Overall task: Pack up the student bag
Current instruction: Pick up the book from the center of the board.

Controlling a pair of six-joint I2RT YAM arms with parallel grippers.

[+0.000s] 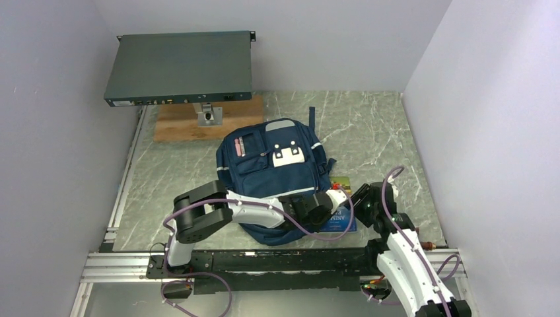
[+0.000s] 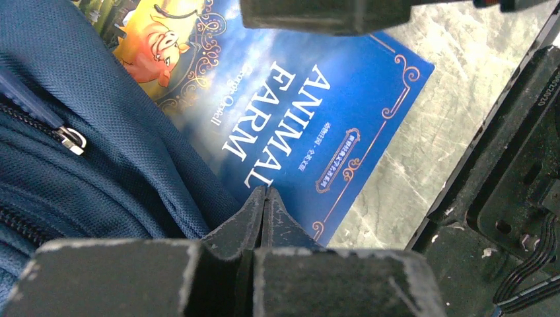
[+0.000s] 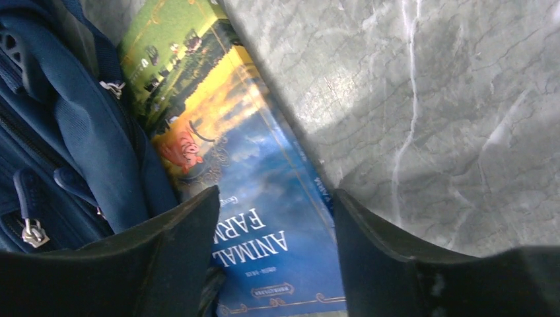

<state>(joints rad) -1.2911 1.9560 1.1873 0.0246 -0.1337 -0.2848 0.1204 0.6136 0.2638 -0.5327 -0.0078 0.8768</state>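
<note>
The student bag (image 1: 274, 168), a navy backpack with grey stripes and a white-grey patch, lies flat in the middle of the table. A blue "Animal Farm" book (image 1: 343, 216) lies on the table at the bag's near right edge, partly tucked under its fabric. My left gripper (image 1: 335, 199) is shut and empty, its tips (image 2: 265, 191) low over the book (image 2: 317, 112) beside the bag's edge (image 2: 99, 152). My right gripper (image 1: 362, 198) is open, its fingers straddling the book (image 3: 264, 165) just above it, with the bag (image 3: 72, 132) at its left.
A dark rack-mount unit (image 1: 179, 66) stands on a post over a wooden board (image 1: 175, 124) at the back left. An aluminium rail (image 1: 129, 172) runs along the table's left side. Walls close in left, right and behind. The two grippers are close together.
</note>
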